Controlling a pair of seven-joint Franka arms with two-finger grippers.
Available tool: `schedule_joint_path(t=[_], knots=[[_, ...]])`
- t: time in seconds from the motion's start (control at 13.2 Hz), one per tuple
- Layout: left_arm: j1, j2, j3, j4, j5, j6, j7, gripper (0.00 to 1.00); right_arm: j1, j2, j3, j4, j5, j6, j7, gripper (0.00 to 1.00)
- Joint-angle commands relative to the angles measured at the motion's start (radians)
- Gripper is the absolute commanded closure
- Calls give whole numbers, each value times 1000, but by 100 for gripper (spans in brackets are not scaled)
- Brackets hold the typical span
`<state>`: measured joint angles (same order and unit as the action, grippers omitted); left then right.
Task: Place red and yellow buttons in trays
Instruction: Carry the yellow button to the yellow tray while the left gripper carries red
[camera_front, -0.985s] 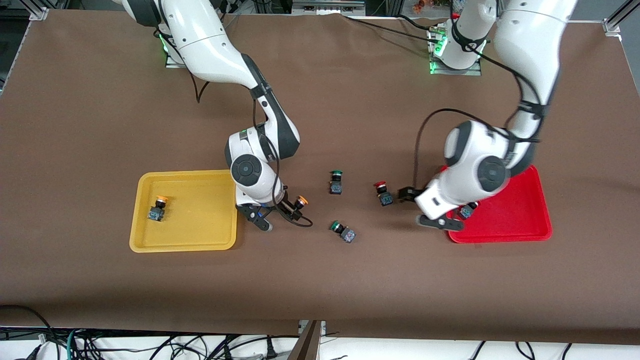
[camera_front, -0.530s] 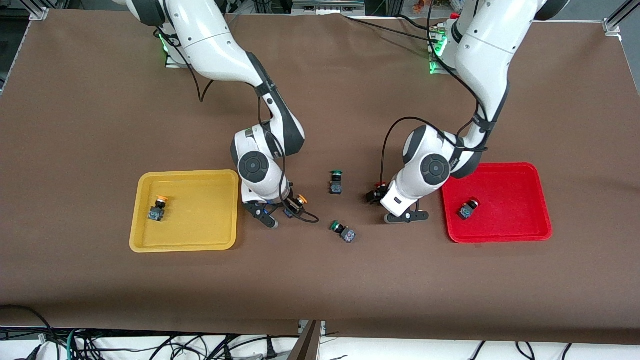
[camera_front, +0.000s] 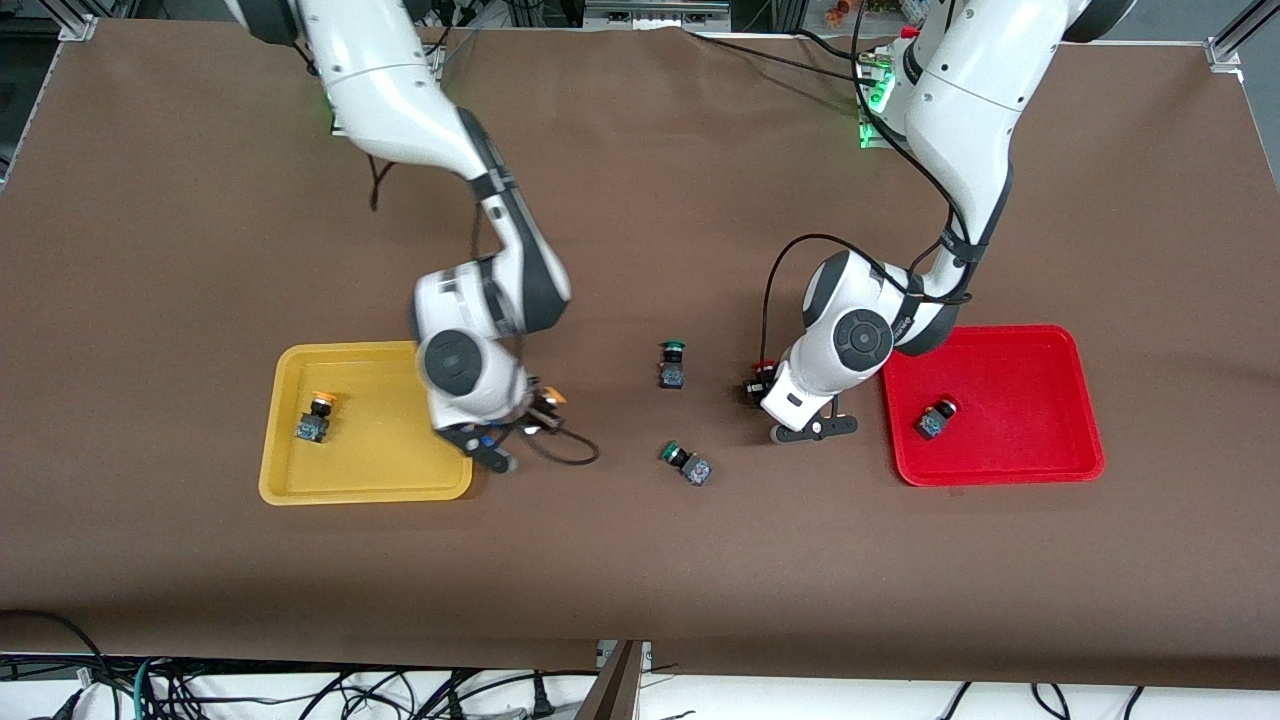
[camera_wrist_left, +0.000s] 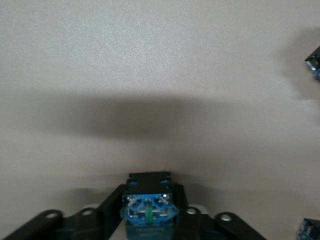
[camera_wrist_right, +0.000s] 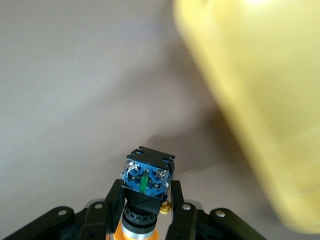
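Your right gripper (camera_front: 520, 425) is clamped on a yellow-capped button (camera_front: 548, 398), holding it in the air just over the table beside the yellow tray's (camera_front: 290, 490) edge toward the left arm's end. In the right wrist view you see the fingers (camera_wrist_right: 114, 200) pressed on either side of that button (camera_wrist_right: 146, 175), its grey-blue base facing the camera and the orange cap below it, with the yellow tray (camera_wrist_right: 260, 100) close by.

Your left gripper (camera_front: 775, 400) sits low over the table between the upright green-capped switch (camera_front: 671, 364) and the red tray (camera_front: 1060, 440), closed on a red-capped button (camera_front: 760, 378) (only a sliver of red cap shows in the front view). The left wrist view shows the button's base (camera_wrist_left: 148, 207) gripped between the fingers (camera_wrist_left: 111, 210).

One yellow-capped button (camera_front: 315, 416) already lies in the yellow tray, and one red-capped button (camera_front: 936, 417) lies in the red tray. A second green-capped switch (camera_front: 686, 463) lies tipped on the table, nearer the front camera than the upright one.
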<state>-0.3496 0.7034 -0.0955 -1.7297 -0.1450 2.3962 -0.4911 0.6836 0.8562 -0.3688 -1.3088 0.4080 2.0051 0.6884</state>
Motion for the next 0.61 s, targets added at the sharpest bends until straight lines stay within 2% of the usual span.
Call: schedule_joint_path(t=[0.0, 0.23, 0.38, 0.45, 0.53], knots=[[-3, -64, 13, -5, 89, -112, -21, 100, -68, -48, -63, -4, 12, -147, -267, 100], [76, -131, 11, 59, 180, -294, 128, 100, -81, -40, -142, -44, 11, -216, -455, 100], [171, -171, 14, 68, 185, -440, 416, 100, -140, -17, -140, -75, 12, -200, -561, 100], [217, -174, 14, 67, 186, -442, 534, 100, -144, -11, -140, -84, 12, -198, -569, 89], [253, -170, 14, 67, 186, -430, 643, 100, -144, -9, -140, -87, 12, -194, -569, 53]])
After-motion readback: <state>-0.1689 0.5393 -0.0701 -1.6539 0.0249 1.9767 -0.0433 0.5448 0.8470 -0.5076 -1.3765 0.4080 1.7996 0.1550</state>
